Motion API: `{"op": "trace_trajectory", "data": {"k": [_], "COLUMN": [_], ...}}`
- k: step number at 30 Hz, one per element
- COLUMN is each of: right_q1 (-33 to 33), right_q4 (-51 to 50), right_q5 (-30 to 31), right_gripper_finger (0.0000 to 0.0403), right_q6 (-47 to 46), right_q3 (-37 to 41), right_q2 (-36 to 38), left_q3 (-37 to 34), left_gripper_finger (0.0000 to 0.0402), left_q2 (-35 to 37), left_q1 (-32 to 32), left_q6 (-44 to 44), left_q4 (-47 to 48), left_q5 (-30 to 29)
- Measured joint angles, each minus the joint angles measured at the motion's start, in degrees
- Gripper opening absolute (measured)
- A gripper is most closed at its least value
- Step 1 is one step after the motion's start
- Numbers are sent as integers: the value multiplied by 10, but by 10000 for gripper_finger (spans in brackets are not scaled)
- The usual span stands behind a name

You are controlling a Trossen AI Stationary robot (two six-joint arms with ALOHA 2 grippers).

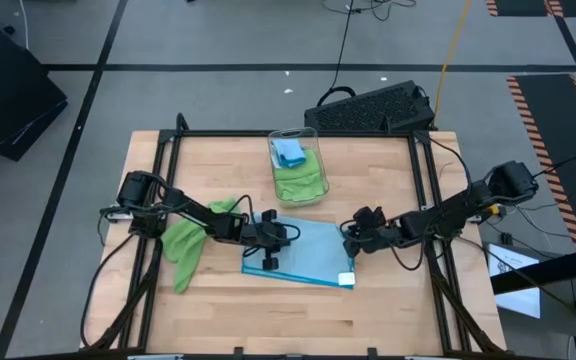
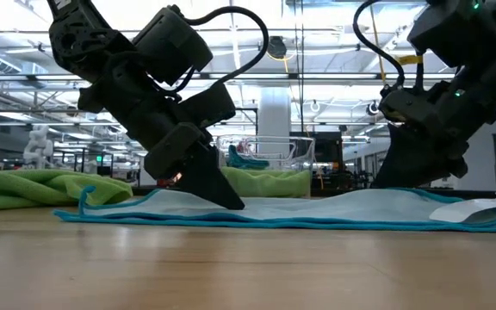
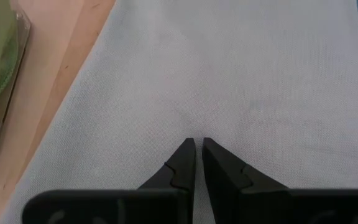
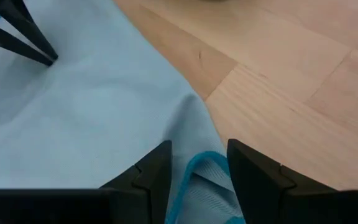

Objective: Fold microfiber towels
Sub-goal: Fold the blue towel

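**Blue cloth flat under two grippers**

Light blue microfiber, fine-napped and matte, lies spread as a rough rectangle (image 1: 303, 252) in the middle of the pale wood table (image 1: 388, 310), its brighter teal hem running round the edge and a small white tag (image 1: 346, 279) at one corner. The left gripper (image 3: 198, 148) presses its dark, wedge-shaped fingertips down onto the cloth's surface, pinched nearly together with only a thin slit between them. The right gripper (image 4: 197, 155) sits at the opposite edge, its jaws parted around a raised fold of the blue hem, with bare wood just beside it. A crumpled lime green towel (image 1: 193, 242) lies in a soft heap under the left arm. Farther back, a clear plastic bin (image 1: 298, 165) holds more green cloth with a blue piece on top.
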State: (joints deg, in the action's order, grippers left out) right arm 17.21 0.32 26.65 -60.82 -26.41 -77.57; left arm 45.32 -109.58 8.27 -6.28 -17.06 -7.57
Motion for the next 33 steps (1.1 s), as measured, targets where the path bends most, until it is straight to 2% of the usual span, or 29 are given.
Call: {"op": "trace_trajectory", "data": {"k": [5,10,14,20,27,33], "right_q1": [0,0,0,0,2,2], "right_q4": [-28,-38,-39,-94,-158,-265], "right_q5": [-14,-15,-42,-50,-90,-115], "right_gripper_finger": [116,55,7,10,7,49], "right_q6": [-9,1,30,17,-6,-54], "right_q3": [0,0,0,0,0,1], "right_q2": [-4,-3,-2,41,98,128], "left_q3": [0,0,0,1,1,1], "left_gripper_finger": [35,35,35,35,35,35], "left_q2": [0,0,0,0,0,0], "left_q1": [0,0,0,0,0,0], "left_q6": [0,0,0,-1,-5,-14], "left_q4": [0,0,0,3,3,4], "left_q5": [0,0,0,0,0,0]}}
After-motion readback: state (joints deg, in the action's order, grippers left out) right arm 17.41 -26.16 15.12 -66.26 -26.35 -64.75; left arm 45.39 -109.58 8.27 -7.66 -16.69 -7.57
